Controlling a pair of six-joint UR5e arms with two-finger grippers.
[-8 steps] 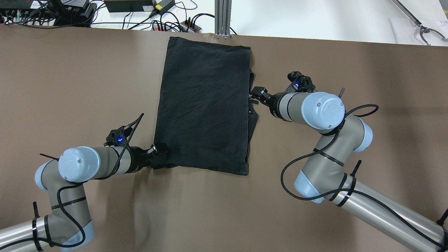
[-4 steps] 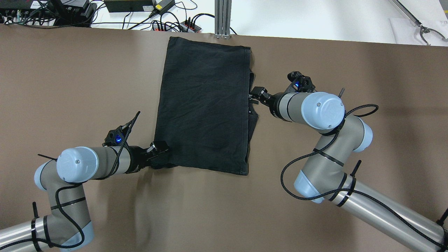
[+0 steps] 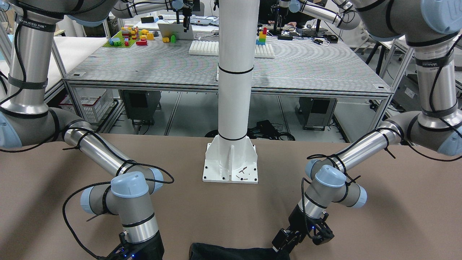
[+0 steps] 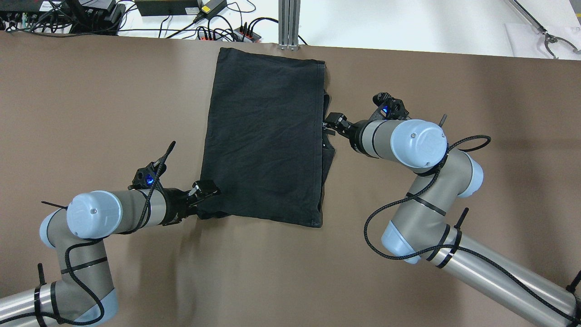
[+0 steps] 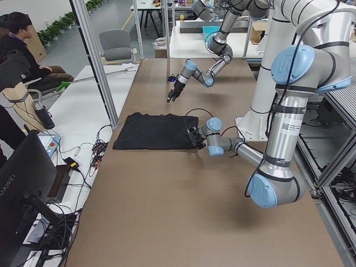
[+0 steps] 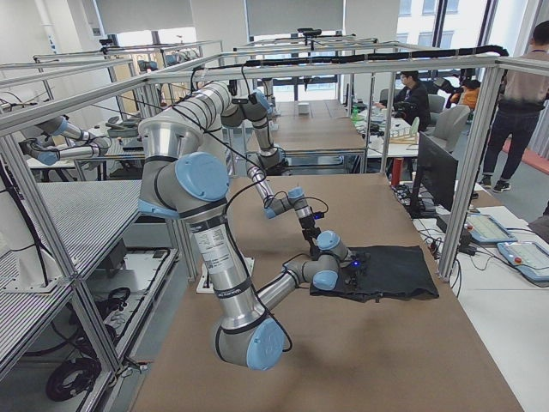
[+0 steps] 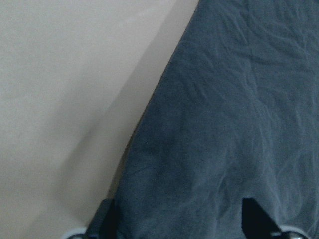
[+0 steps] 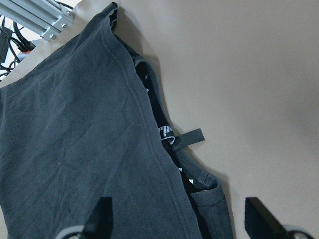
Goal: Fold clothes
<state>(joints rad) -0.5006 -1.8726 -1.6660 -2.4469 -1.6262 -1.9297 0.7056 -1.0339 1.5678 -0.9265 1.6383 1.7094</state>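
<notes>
Looking from the front-facing camera first, I catch only a strip of the clothes (image 3: pixel 231 252) at the bottom edge of the frame, below the white pillar (image 3: pixel 236 72). My left gripper (image 3: pixel 286 245) is low on the brown table (image 3: pixel 397 202) at the strip's right end, and my right wrist runs out of the bottom left corner. From overhead, the black piece lies flat as a tall rectangle in the upper middle of the frame, its far edge at the table's far rim. My left gripper sits at its lower left corner, where the cloth bunches a little, and my right gripper (image 4: pixel 328 124) is just beside the middle of its right edge. Along that right edge a second layer pokes out from under the top one. From that I judge at least one lengthwise fold is already made, and a crosswise fold, with some squaring of the edges, is what remains. The left side camera shows the piece lying flat toward the left side of the table in that frame, my near arm reaching its closest corner. The right side camera shows much the same from the other end. My left wrist camera has my jaws spread wide at the bottom of the frame with fabric lying between them, nothing pinched yet. My right wrist camera likewise shows my jaws wide apart over the hemmed edge, where a hanging loop (image 8: pixel 189 138) and the lower layer peek out.
</notes>
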